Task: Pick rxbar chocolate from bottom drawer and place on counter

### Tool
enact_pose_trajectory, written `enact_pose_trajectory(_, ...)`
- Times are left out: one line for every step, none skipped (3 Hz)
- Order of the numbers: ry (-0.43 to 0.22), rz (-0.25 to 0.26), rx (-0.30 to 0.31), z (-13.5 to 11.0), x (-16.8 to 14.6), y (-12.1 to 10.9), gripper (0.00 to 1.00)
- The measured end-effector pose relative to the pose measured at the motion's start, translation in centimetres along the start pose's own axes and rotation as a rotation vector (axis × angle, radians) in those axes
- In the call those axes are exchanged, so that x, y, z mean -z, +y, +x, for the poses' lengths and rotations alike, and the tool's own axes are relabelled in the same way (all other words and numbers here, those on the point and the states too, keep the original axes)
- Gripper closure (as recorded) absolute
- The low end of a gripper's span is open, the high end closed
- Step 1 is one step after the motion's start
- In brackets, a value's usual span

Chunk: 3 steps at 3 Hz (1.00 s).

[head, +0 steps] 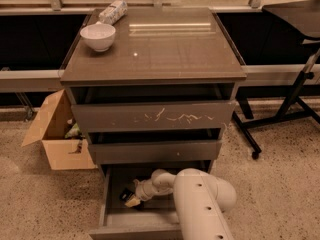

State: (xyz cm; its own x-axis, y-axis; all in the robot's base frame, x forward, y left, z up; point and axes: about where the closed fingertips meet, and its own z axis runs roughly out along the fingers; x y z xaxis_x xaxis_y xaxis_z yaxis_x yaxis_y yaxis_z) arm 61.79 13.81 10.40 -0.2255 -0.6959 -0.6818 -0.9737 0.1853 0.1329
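The rxbar chocolate (124, 194) lies in the open bottom drawer (149, 215), right at the tool (131, 199); whether the tool is clamped on it I cannot tell. Lifting it onto the tabletop (165, 54) is left.

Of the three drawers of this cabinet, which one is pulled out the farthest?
The bottom drawer, the lowest one; the gripper is inside it. The scratched top drawer and the narrow middle drawer stick out far less.

The gripper (131, 199) sits in the bottom drawer (131, 231), seemingly touching rxbar chocolate (124, 194).
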Motion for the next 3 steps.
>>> enact_pose_trajectory(0.004,-0.005,0.006,-0.3,0.2,0.2,0.89)
enact_pose_trajectory(-0.015,-0.009,0.063,-1.6,0.2,0.3,1.0)
enact_pose_trajectory(-0.059,-0.005,0.158,-4.1,1.7,0.8,1.0)
